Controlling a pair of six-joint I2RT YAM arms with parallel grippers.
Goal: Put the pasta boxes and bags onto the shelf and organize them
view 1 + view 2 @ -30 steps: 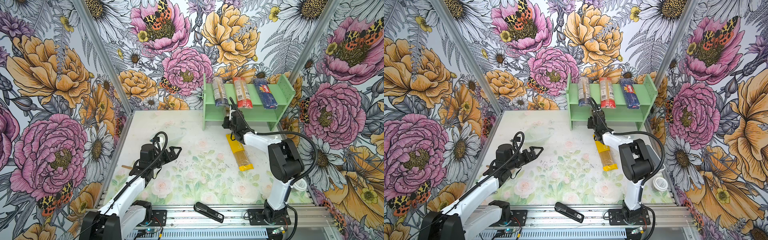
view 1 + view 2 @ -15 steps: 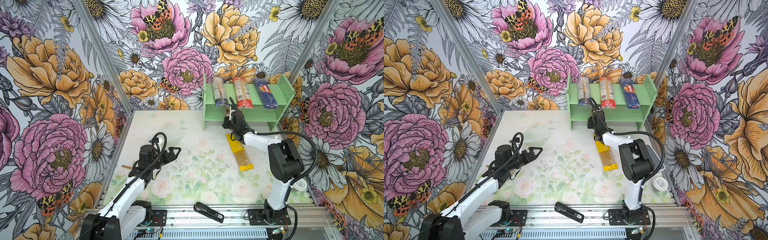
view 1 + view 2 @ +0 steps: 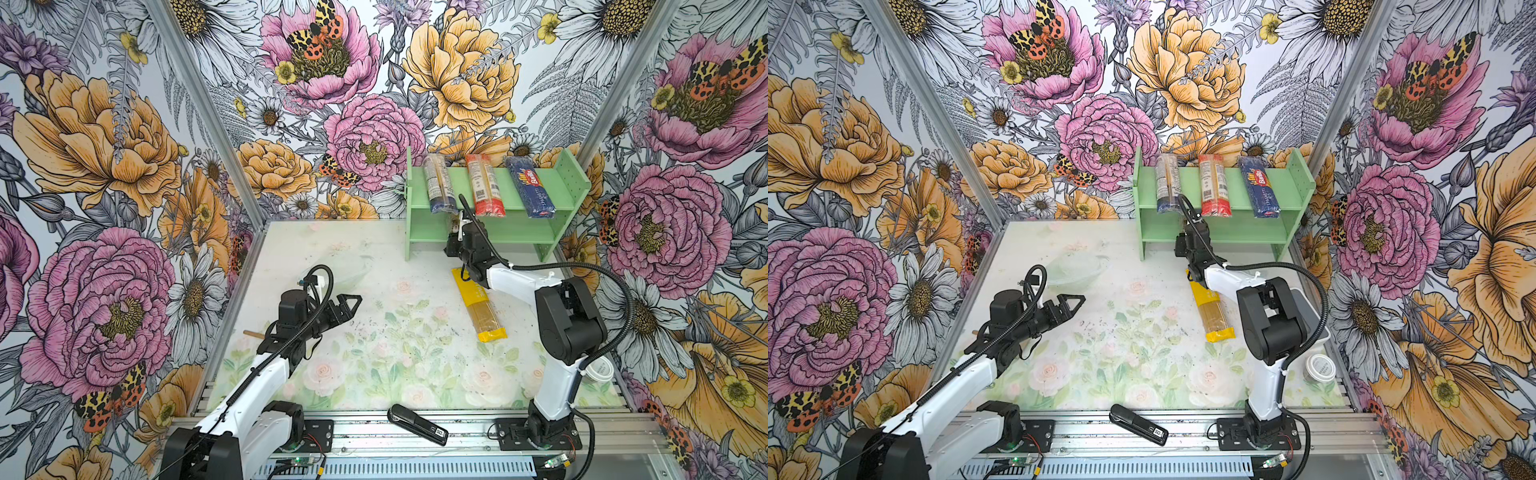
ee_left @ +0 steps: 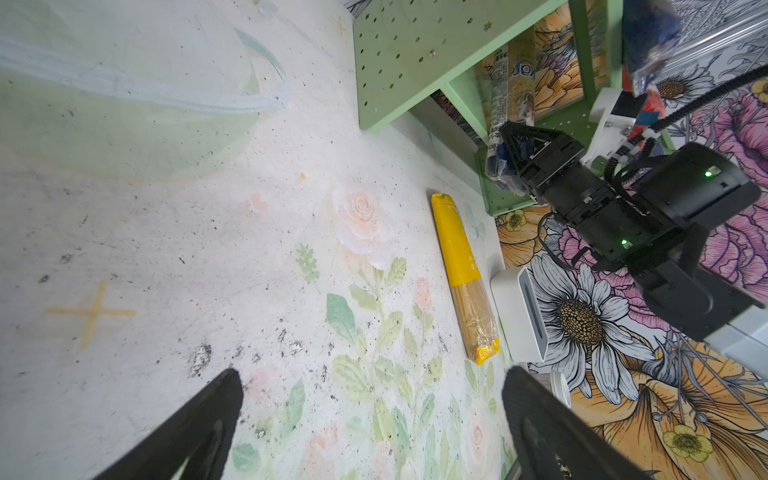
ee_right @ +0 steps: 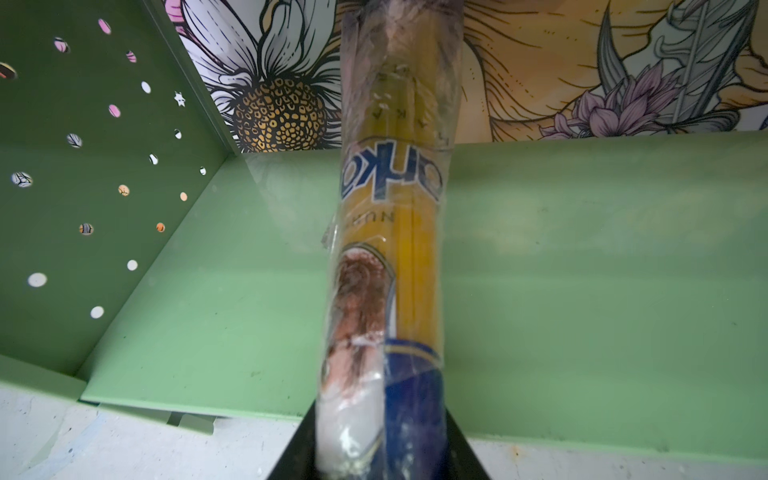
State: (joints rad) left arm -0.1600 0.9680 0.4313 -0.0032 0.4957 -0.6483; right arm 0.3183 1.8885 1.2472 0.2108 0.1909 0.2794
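We judge the step in hand to be setting the blue-gold windowed pack (image 5: 386,232) down on the lower tier of the shelf (image 5: 582,270). The right end effector (image 5: 380,415) is clamped on the pack's near, dark-blue end at the tier's front edge. To do it well, we would let the pack lie flat and square to that edge before parting the jaws. We would then draw straight back along its length, low under the upper tier, so nothing drags it out. We would also leave room beside it for the yellow pack (image 3: 478,303), which lies on the tabletop (image 3: 415,266). The left end effector (image 3: 355,301) hovers with jaws wide apart, holding nothing. The right wrist view shows the pack running front to back over the tier, whereas in both top views the upper tier hides nearly all of it. The left wrist view shows the white-grey box (image 4: 519,316) just beside the yellow pack, which the right arm (image 3: 565,324) covers in a top view.
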